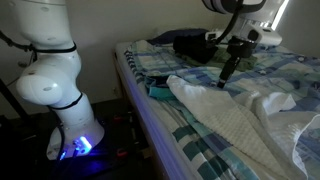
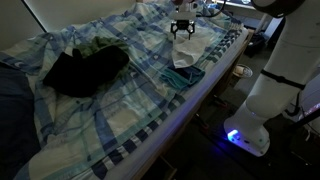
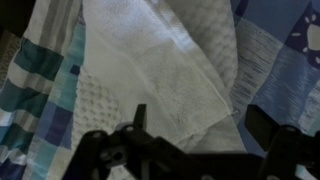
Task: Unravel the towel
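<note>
Jaws spread wide, the gripper [image 1: 227, 76] hovers just above the towel [image 1: 240, 125]. Its folded length runs straight on beneath, between the fingers [image 3: 138, 116].

The towel [image 1: 243, 122] is large and white with a fine waffle weave. It lies crumpled and folded over itself on the bed [image 1: 190, 145], spreading from mid-frame toward 4 o'clock. In the wrist view, the towel [image 3: 165, 70] shows overlapping folded layers running from 12 toward 5 o'clock.

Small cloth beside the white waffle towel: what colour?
Small teal fabric cloth, clearest in an exterior view.
</note>
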`<act>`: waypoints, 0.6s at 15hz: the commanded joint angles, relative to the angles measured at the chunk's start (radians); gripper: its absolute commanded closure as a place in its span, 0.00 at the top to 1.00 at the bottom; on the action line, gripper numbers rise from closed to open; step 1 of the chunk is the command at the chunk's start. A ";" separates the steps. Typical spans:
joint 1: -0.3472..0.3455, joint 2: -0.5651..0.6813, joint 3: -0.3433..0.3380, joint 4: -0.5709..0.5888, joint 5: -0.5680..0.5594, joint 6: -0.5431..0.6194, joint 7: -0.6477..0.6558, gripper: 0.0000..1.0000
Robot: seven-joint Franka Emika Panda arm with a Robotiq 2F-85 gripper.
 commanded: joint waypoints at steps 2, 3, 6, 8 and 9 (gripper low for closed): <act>0.001 -0.002 0.012 -0.037 0.006 -0.013 0.000 1.00; -0.002 0.003 0.014 -0.047 0.013 -0.005 -0.016 1.00; -0.003 0.020 0.019 -0.059 0.028 0.012 -0.040 1.00; -0.005 0.034 0.023 -0.068 0.046 0.035 -0.068 1.00; -0.005 0.038 0.024 -0.072 0.053 0.054 -0.084 1.00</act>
